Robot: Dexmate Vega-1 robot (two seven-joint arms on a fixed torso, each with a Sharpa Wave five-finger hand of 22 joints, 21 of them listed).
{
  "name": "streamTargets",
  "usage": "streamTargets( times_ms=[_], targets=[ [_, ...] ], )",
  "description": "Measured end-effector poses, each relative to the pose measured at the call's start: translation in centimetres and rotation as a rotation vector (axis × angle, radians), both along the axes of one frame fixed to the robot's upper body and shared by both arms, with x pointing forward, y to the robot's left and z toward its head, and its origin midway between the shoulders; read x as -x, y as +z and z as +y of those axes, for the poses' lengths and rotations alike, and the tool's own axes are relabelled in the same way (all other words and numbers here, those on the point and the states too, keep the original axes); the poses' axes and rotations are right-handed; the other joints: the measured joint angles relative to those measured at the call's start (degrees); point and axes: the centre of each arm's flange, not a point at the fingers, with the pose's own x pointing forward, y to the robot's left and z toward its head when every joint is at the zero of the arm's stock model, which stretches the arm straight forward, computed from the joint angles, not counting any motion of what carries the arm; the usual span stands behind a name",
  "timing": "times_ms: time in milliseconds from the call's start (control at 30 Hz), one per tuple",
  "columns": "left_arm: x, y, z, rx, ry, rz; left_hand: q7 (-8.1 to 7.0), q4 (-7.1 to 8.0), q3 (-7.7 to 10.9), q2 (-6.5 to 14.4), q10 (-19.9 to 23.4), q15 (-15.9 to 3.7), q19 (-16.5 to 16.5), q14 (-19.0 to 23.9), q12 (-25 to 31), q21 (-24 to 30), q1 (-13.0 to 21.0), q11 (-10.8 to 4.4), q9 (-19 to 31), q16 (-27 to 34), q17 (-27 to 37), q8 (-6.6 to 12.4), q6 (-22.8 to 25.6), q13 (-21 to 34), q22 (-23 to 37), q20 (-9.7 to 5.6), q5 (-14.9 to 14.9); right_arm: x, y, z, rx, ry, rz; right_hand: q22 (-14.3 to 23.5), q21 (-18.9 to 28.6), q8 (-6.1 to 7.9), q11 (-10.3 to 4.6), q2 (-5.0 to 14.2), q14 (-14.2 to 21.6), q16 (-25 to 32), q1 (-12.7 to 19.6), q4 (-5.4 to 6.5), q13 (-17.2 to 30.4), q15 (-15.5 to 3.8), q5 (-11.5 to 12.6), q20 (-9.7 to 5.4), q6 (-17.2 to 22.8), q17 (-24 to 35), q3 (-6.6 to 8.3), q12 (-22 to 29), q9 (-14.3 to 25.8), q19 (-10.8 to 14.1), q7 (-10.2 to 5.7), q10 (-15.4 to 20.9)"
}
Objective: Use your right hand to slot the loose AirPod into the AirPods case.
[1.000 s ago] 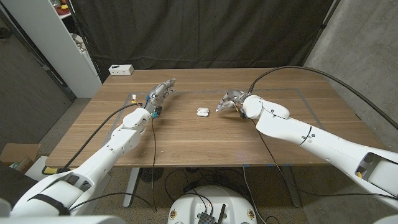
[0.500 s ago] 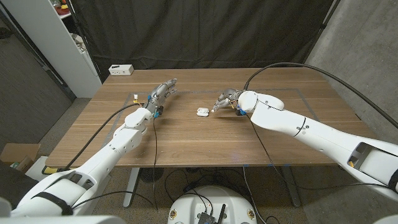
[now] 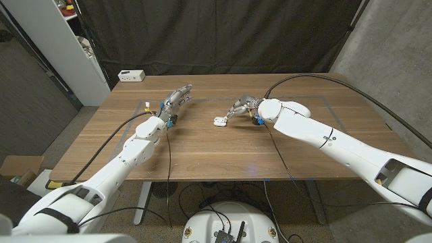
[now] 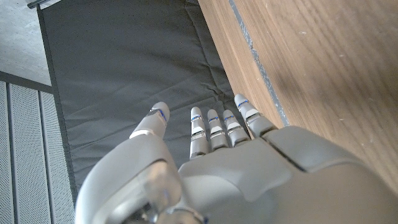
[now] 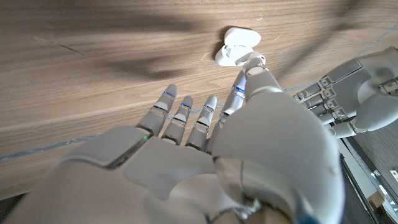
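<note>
The white AirPods case [image 3: 219, 122] stands open on the wooden table [image 3: 202, 155], near its middle. My right hand [image 3: 246, 106] reaches in from the right, its fingertips just short of the case. The right wrist view has the case [image 5: 239, 45] with its lid up. There a small white piece, the loose AirPod [image 5: 259, 59], sits pinched at the tip of my right hand [image 5: 249, 143], almost touching the case. My left hand [image 3: 174, 102] stays to the left of the case, holding nothing. Its fingers [image 4: 214, 127] are straight.
A white box [image 3: 131, 75] lies at the table's back left corner. A small yellow and white item [image 3: 145, 104] sits beside my left hand. A white shelf unit [image 3: 47, 40] stands left of the table, with a black curtain behind it.
My right hand has moved left across the table with the AirPod, from a little right of the case to right beside it. The left hand has stayed put.
</note>
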Motion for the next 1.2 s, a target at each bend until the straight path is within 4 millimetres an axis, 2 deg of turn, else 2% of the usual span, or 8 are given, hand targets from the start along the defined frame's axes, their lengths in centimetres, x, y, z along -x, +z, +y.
streamTargets(
  times_ms=[233, 267, 433, 567, 800, 833, 867, 1200],
  targets=[
    [0.2, 0.4, 0.1, -0.005, 0.000, -0.009, 0.00, 0.00, 0.00, 0.0, 0.0, 0.00, 0.0, 0.0, 0.0, 0.0, 0.0, 0.00, 0.0, 0.0, 0.0, 0.00, 0.0, 0.0, 0.0, 0.00, 0.0, 0.5, 0.4, 1.2, -0.025, 0.069, -0.019, 0.0, 0.0, 0.00, -0.31, 0.00, 0.0, 0.2, 0.0, 0.00, 0.0, 0.04, 0.0, 0.07, 0.2, 0.0, 0.00, 0.0, -0.1, 0.1, -0.18, 0.3],
    [0.1, 0.3, 0.2, -0.007, 0.005, 0.001, 0.00, 0.00, 0.00, 0.0, 0.0, 0.00, 0.0, 0.0, 0.0, 0.0, 0.0, 0.00, 0.0, 0.0, 0.0, 0.00, 0.0, 0.0, 0.0, 0.00, 0.0, -0.5, -0.3, 0.4, -0.039, 0.049, 0.001, 0.0, 0.0, 0.00, -0.31, 0.00, 0.0, 0.2, 0.0, 0.00, 0.0, 0.04, 0.0, 0.07, 0.2, 0.0, 0.00, 0.0, -0.1, 0.1, -0.18, 0.3],
    [0.2, 0.4, 0.4, -0.012, 0.007, 0.003, 0.00, 0.00, 0.00, 0.0, 0.0, 0.00, 0.0, 0.0, 0.0, 0.0, 0.0, 0.00, 0.0, 0.0, 0.0, 0.00, 0.0, 0.0, 0.0, 0.00, 0.0, -0.2, -0.1, 0.9, -0.049, 0.083, -0.009, 0.0, 0.0, 0.00, -0.31, 0.00, 0.0, 0.2, 0.0, 0.00, 0.0, 0.04, 0.0, 0.07, 0.2, 0.0, 0.00, 0.0, -0.1, 0.1, -0.18, 0.3],
    [0.2, 0.6, 0.5, -0.014, 0.009, 0.003, 0.00, 0.00, 0.00, 0.0, 0.0, 0.00, 0.0, 0.0, 0.0, 0.0, 0.0, 0.00, 0.0, 0.0, 0.0, 0.00, 0.0, 0.0, 0.0, 0.00, 0.0, -1.3, -0.7, 0.7, -0.066, 0.082, 0.005, 0.0, 0.0, 0.00, -0.31, 0.00, 0.0, 0.2, 0.0, 0.00, 0.0, 0.05, 0.0, 0.07, 0.2, 0.0, 0.00, 0.0, -0.2, 0.1, -0.18, 0.3],
    [0.4, 0.8, 0.8, -0.019, 0.013, -0.003, 0.00, -0.24, 0.25, 0.0, 0.0, 0.00, 0.0, 0.0, 0.0, 0.0, 0.0, 0.00, 0.0, 0.0, 0.0, 0.00, 0.0, 0.0, 0.0, 0.00, 0.0, -0.9, -0.1, 1.4, -0.077, 0.126, -0.022, 0.0, 0.0, 0.00, -0.31, 0.01, 0.0, 0.2, 0.0, 0.16, 0.3, 0.04, 0.0, 0.06, 0.2, 0.0, -0.16, 0.0, -0.2, 0.1, -0.18, 0.3],
    [0.3, 0.7, 0.9, -0.021, 0.015, 0.006, 0.00, -0.24, 0.25, 0.0, 0.0, 0.00, 0.0, 0.0, 0.0, 0.0, 0.0, 0.00, 0.0, 0.0, 0.0, 0.00, 0.0, 0.0, 0.0, 0.00, 0.0, -2.1, -0.8, 1.1, -0.087, 0.108, -0.003, 0.0, 0.0, 0.00, -0.31, 0.11, 0.0, 0.2, -0.1, 0.24, 0.3, 0.05, 0.0, 0.06, 0.3, 0.0, -0.24, 0.0, -0.2, 0.1, -0.27, 0.3],
    [0.3, 0.7, 0.9, -0.021, 0.016, 0.006, 0.00, -0.24, 0.24, 0.0, 0.0, 0.00, 0.0, 0.0, 0.0, 0.0, 0.0, 0.00, 0.0, 0.0, 0.0, 0.00, 0.0, 0.0, 0.0, 0.00, 0.0, -2.1, -0.8, 1.2, -0.087, 0.111, -0.006, 0.0, 0.0, 0.00, -0.31, 0.23, 0.0, 0.2, -0.2, 0.24, 0.3, 0.05, 0.0, 0.06, 0.5, 0.0, -0.24, 0.0, -0.2, 0.1, -0.46, 0.3],
    [0.5, 0.8, 1.3, -0.028, 0.019, 0.007, 0.30, -0.23, 0.24, 0.0, 0.0, 0.00, -0.2, 0.0, 0.0, -0.1, 0.0, 0.00, 0.0, 0.0, 0.0, 0.00, 0.3, 0.0, 0.0, 0.16, 0.0, -2.8, -1.0, 1.6, -0.088, 0.131, -0.030, 0.0, 0.0, -0.45, -1.26, 0.23, -1.7, -0.5, -0.2, -0.23, 0.1, -0.01, 0.0, 0.06, 0.8, -0.2, -0.71, -0.4, -0.2, 0.1, -0.80, -0.6]
  ],
)
